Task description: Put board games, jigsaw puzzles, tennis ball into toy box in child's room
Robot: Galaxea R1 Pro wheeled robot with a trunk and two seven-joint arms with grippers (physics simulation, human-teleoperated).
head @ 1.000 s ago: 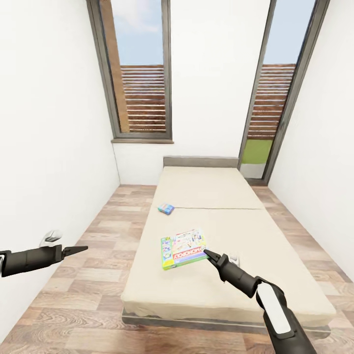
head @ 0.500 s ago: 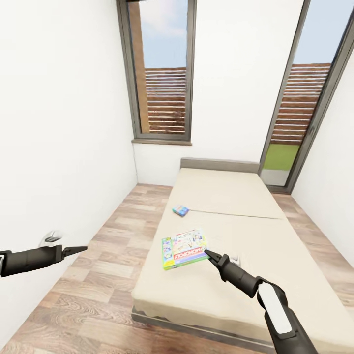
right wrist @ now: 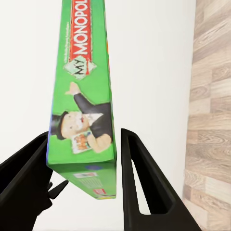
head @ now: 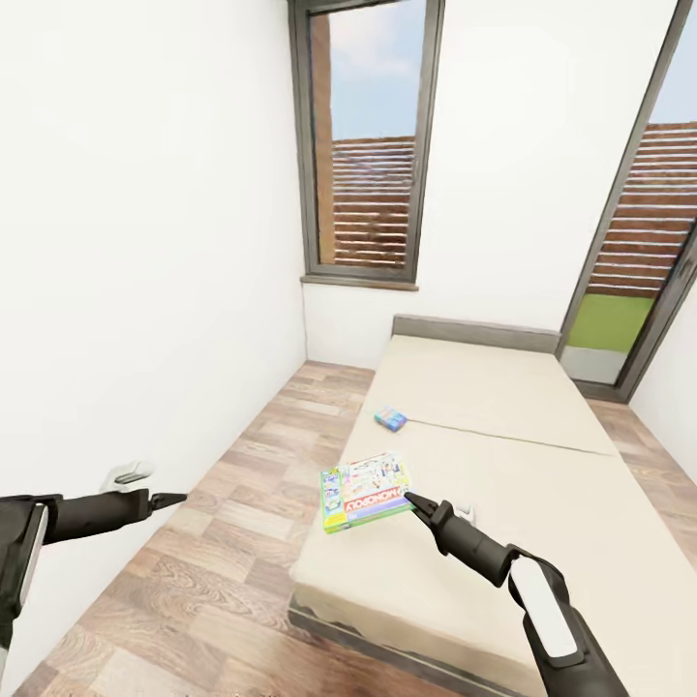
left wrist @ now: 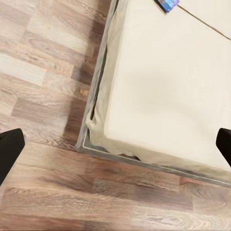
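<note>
A pale green multicoloured board game (head: 364, 491), a Monopoly box, hangs level over the left edge of the bed (head: 503, 465). My right gripper (head: 411, 501) is shut on its near right corner. The right wrist view has the box (right wrist: 89, 110) edge-on between both fingers (right wrist: 144, 183). A small blue board game (head: 391, 418) lies further up the beige mattress, near its left side, and its corner (left wrist: 167, 4) also appears in the left wrist view. My left gripper (head: 169, 500) hovers open over the floor beside the left wall, its fingers (left wrist: 8, 149) wide apart with nothing between them.
A white wall (head: 145, 290) runs close along my left. Wood floor (head: 223, 552) forms a strip between that wall and the bed. A tall window (head: 373, 145) and a glass door (head: 639, 242) stand behind the grey headboard (head: 474, 334).
The camera has swung, so the bed and windows sit further right in the picture. The Monopoly box stays with my right gripper and has shifted toward the bed's left edge.
</note>
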